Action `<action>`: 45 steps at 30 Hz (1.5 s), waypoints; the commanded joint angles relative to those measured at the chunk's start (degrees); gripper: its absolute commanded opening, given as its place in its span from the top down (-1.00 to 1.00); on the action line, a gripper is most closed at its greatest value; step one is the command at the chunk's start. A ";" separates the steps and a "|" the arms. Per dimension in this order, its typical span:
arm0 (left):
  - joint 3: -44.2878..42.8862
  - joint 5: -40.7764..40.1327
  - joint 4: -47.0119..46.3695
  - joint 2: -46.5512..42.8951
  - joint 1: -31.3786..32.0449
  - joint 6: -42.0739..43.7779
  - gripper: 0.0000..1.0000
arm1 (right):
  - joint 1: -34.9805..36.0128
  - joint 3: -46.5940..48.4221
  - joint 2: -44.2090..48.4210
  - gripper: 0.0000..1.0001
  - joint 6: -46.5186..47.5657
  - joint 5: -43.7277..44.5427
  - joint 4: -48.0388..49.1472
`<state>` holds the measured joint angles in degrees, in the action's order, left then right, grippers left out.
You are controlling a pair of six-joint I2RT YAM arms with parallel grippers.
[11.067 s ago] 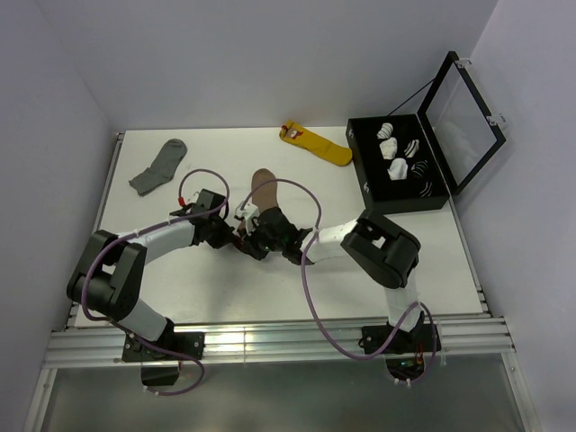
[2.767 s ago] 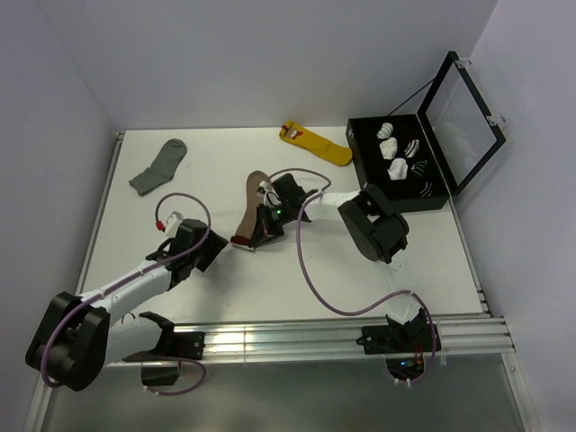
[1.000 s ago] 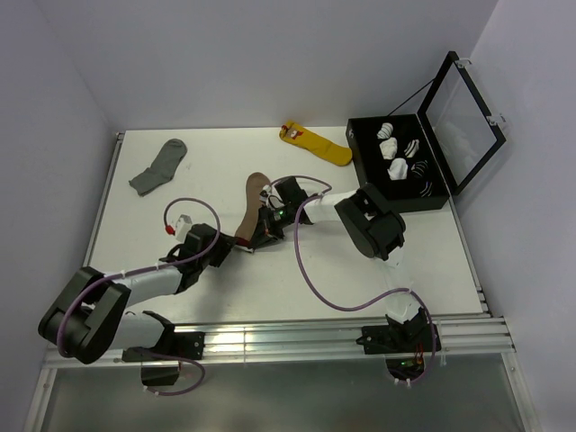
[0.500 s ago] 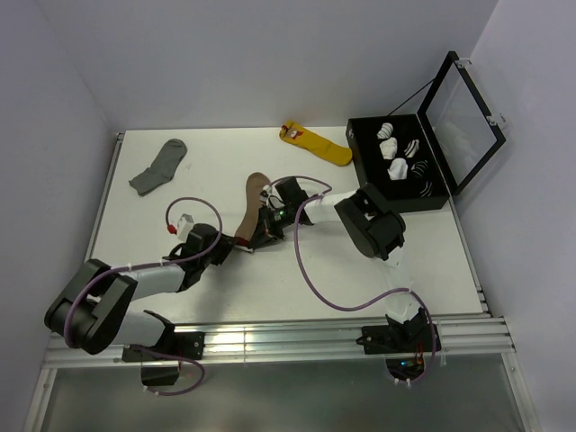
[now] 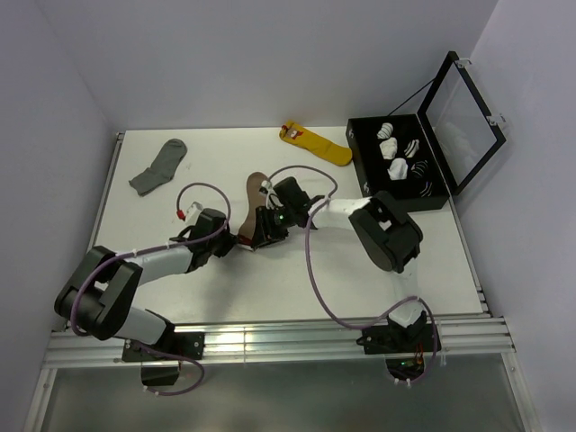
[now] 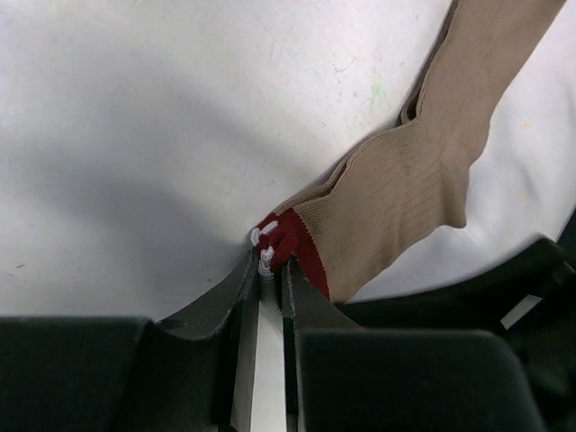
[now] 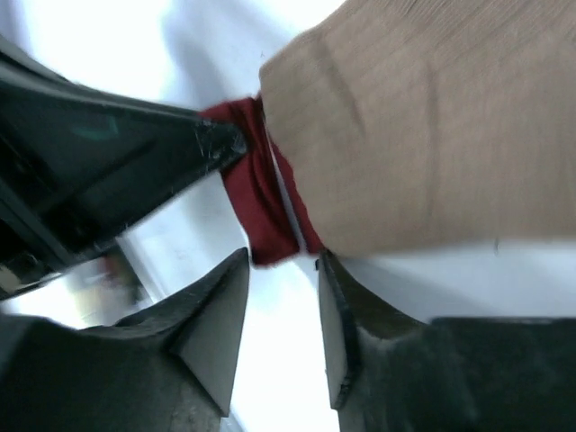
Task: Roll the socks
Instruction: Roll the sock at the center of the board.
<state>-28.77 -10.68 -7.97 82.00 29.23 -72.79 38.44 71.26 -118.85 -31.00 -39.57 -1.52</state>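
Note:
The tan-brown sock [image 5: 253, 202] lies flat at mid-table, toe toward the back and its dark red and white cuff [image 5: 244, 239] toward the front. My left gripper [image 5: 233, 245] is at the cuff's left corner. In the left wrist view it [image 6: 273, 263] is shut on the cuff's red and white edge, with the sock [image 6: 405, 180] stretching away to the upper right. My right gripper [image 5: 258, 234] is at the cuff's right side. In the right wrist view it [image 7: 279, 261] is open, with the red cuff [image 7: 261, 207] right at its tips and the left finger [image 7: 135, 144] touching the cuff.
A plain grey sock [image 5: 158, 166] lies at the back left. A yellow sock with a red tag [image 5: 317, 144] lies at the back centre. An open black box [image 5: 364, 171] at the right holds several rolled socks, its lid [image 5: 463, 112] raised.
My left arm has swung in from the left to the cuff and now grips its corner. My right gripper has stayed at the cuff. The sock has barely moved.

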 commanded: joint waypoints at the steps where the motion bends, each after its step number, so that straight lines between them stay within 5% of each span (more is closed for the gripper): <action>1: -4.96 -0.57 12.87 1.50 0.21 6.25 0.91 | 3.22 -4.10 7.56 0.10 9.98 16.86 -1.56; 6: -10.86 -1.36 20.88 2.73 0.21 10.21 0.93 | 9.18 -10.78 15.20 0.08 17.90 32.24 5.71; 18: -15.43 1.10 24.75 4.92 0.21 12.85 0.95 | 17.46 -23.10 19.97 -0.14 27.66 42.03 31.92; 38: -16.31 3.20 24.58 6.86 0.12 13.29 0.96 | 21.68 -19.85 9.16 -0.11 30.04 44.93 37.20; 45: -16.23 3.82 24.14 7.30 0.12 13.03 0.96 | 21.68 -19.32 7.14 0.16 29.60 47.22 37.38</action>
<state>-44.31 -8.56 15.03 87.92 29.23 -60.66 59.66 50.00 -110.56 -1.58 5.61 33.45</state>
